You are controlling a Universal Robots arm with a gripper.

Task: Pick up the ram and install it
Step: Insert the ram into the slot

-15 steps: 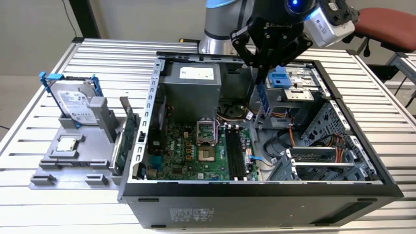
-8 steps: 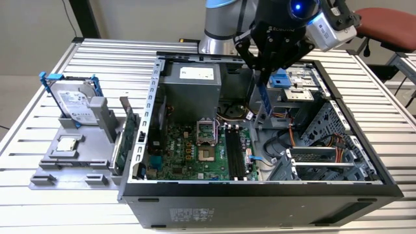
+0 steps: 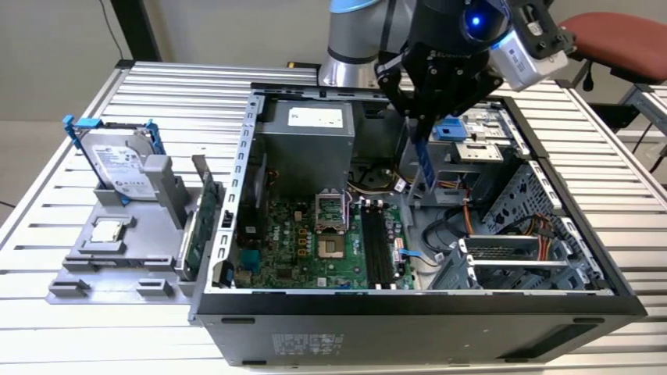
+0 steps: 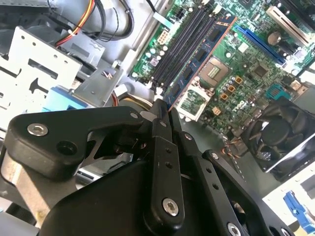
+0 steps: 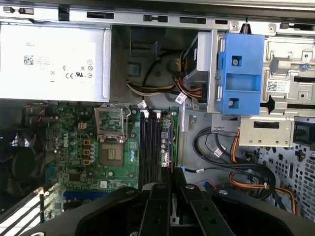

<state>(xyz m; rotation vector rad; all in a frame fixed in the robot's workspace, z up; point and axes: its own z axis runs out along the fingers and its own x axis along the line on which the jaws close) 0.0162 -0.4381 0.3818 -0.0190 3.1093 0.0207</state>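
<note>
Black tool [image 4: 165,114] pinches thin flat ram [image 4: 201,55] — over green motherboard [image 4: 246,64].

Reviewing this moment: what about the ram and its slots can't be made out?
- Exterior view: whether the ram hangs directly over the memory slots or short of them; nothing there shows depth.
- Second wrist view: the ram's held end, covered by the gripper.
- First wrist view: the slots' near ends, hidden behind the gripper.
</note>
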